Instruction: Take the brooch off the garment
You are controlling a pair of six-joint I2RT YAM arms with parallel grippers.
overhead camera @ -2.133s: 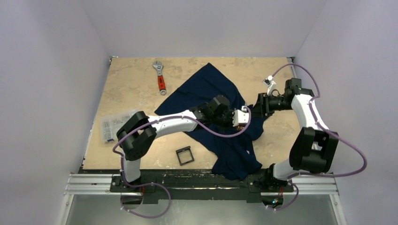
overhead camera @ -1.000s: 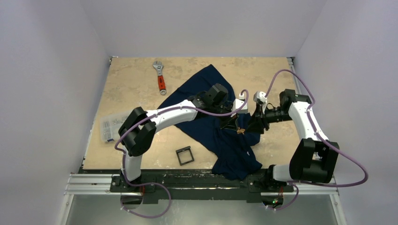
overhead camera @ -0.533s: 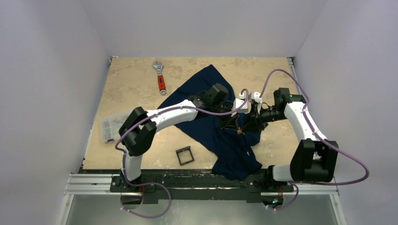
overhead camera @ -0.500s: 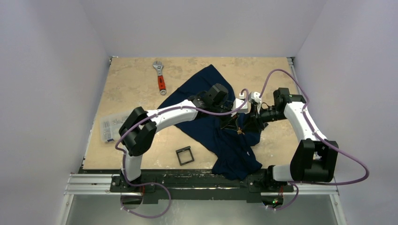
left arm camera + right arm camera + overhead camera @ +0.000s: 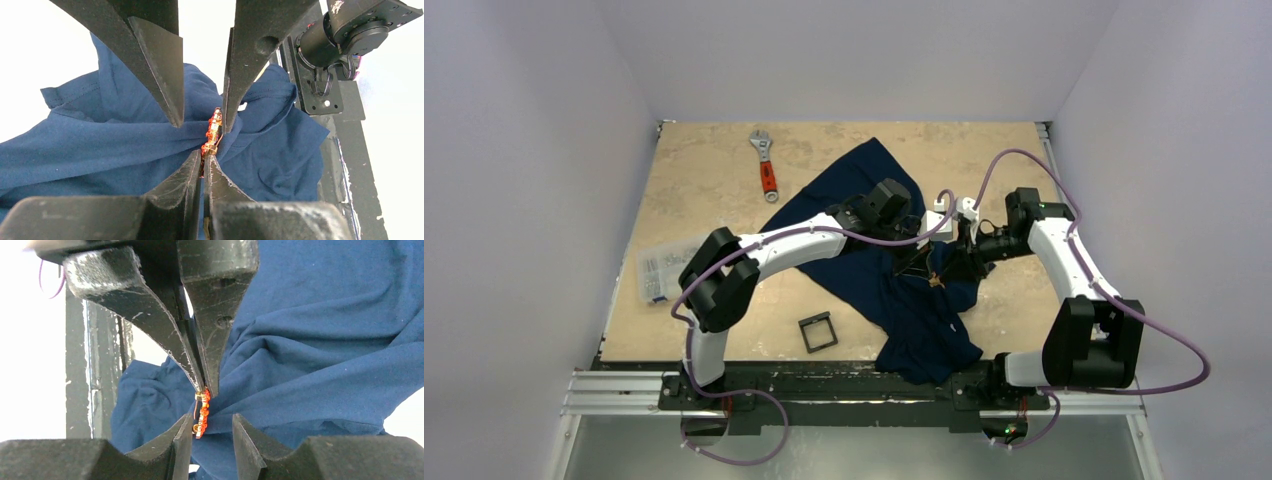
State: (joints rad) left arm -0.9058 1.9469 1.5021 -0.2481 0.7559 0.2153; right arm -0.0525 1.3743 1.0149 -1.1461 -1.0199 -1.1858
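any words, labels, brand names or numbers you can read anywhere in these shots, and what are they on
No text can be read in any view.
White marking on the black motor housing, top right of the left wrist view: blurred, unreadable.
Silver wrench with orange-red handle: any stamp is too small to read.
Clear plastic bag: contents and any print are too small to read.
Dark navy-blue T-shirt: no print shows.

From above the brooch (image 5: 937, 281) is only a gold speck, its shape too small to tell. The closed left end effector (image 5: 203, 156) hides its lower end. Whether the garment (image 5: 864, 185) hangs over the near edge of the bench (image 5: 704, 170), I cannot tell. In the clear box (image 5: 661, 268) at the left edge the contents are too small.
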